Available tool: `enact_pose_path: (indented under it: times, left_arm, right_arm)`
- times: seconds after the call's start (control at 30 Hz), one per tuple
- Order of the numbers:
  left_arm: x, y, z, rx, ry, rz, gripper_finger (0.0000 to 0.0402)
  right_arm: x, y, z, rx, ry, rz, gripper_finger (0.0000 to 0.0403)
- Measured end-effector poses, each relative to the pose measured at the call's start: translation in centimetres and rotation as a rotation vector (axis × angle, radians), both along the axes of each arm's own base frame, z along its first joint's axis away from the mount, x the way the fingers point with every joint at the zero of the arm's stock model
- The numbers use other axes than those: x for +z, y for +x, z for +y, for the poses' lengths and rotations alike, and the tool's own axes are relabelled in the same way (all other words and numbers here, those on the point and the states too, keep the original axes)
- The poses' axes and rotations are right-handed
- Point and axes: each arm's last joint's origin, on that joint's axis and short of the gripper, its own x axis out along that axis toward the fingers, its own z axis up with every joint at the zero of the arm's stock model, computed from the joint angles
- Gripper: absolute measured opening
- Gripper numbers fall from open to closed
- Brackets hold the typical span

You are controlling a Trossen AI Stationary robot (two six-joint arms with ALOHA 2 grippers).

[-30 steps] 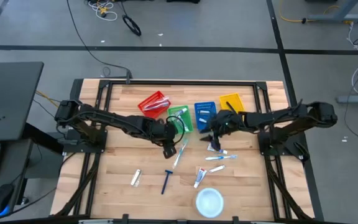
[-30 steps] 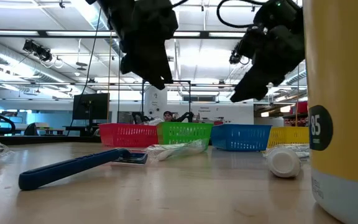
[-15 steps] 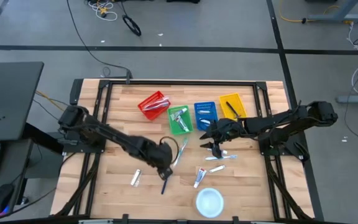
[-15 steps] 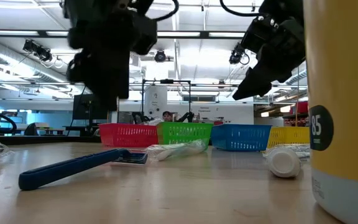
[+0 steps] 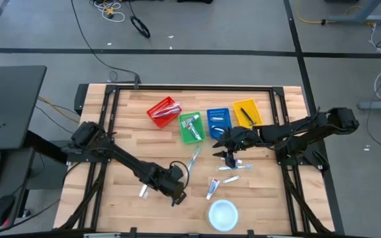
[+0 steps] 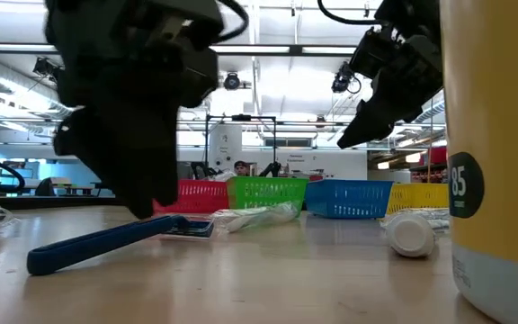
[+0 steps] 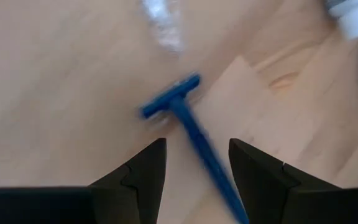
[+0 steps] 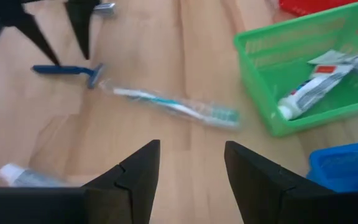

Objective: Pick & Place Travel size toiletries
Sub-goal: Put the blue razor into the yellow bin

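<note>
Left gripper (image 7: 193, 163), jaws spread and empty, hovers over the blue razor (image 7: 188, 118) lying near the table's six o'clock edge; next, judging by this, descend and close on its handle.

The wooden table (image 5: 124, 125) carried four small baskets in a row toward twelve o'clock: red (image 5: 163, 110), green (image 5: 191, 127), blue (image 5: 218, 121) and yellow (image 5: 246, 112). Toward six o'clock lay a white disc (image 5: 223, 213), a blue razor (image 7: 188, 121), a wrapped toothbrush (image 8: 173, 105) and small tubes (image 5: 212, 188).
</note>
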Motion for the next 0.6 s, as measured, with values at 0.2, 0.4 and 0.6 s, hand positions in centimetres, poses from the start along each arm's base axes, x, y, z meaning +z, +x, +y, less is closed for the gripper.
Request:
enact_pose_path:
  times: [0.2,0.4,0.6]
  left_arm:
    - [0.0,-0.5,-0.5,0.048,0.045,-0.015,0.0183]
    - [-1.4,0.0,-1.1,0.027,0.017,-0.01,0.0183]
    - [-2.2,0.2,-1.2,0.003,0.038,0.002,0.0177]
  right_arm:
    - [0.0,0.0,0.0,-0.028,-0.024,-0.003,0.0191]
    - [0.0,0.0,0.0,-0.027,-0.023,-0.004,0.019]
    - [0.1,0.0,0.0,-0.027,-0.023,-0.009,0.019]
